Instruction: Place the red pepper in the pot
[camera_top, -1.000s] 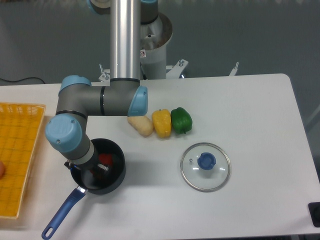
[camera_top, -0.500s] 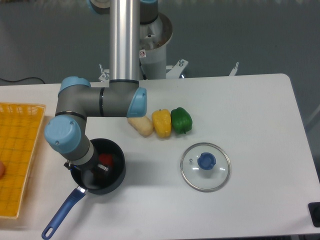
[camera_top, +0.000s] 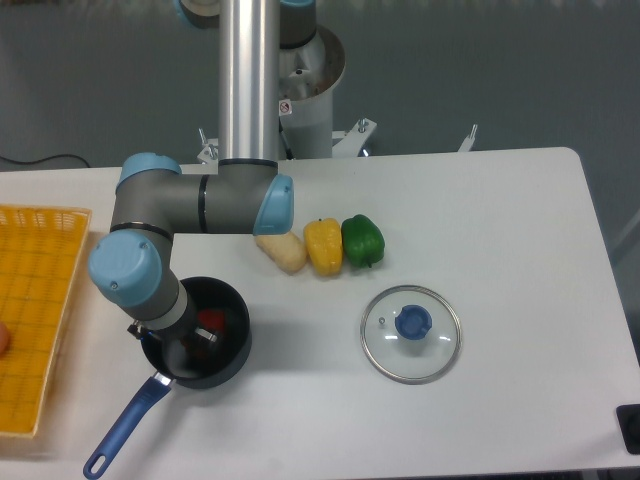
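Red pepper (camera_top: 210, 319) sitting inside the pot (camera_top: 232, 345), claw (camera_top: 196, 340) down in there too (spread or pinched, can't tell).

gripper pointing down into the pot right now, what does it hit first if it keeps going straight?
Most likely the red pepper inside the pot, or the pot floor beside it. The gripper is mostly hidden by the wrist, and depth is unclear from this one view.
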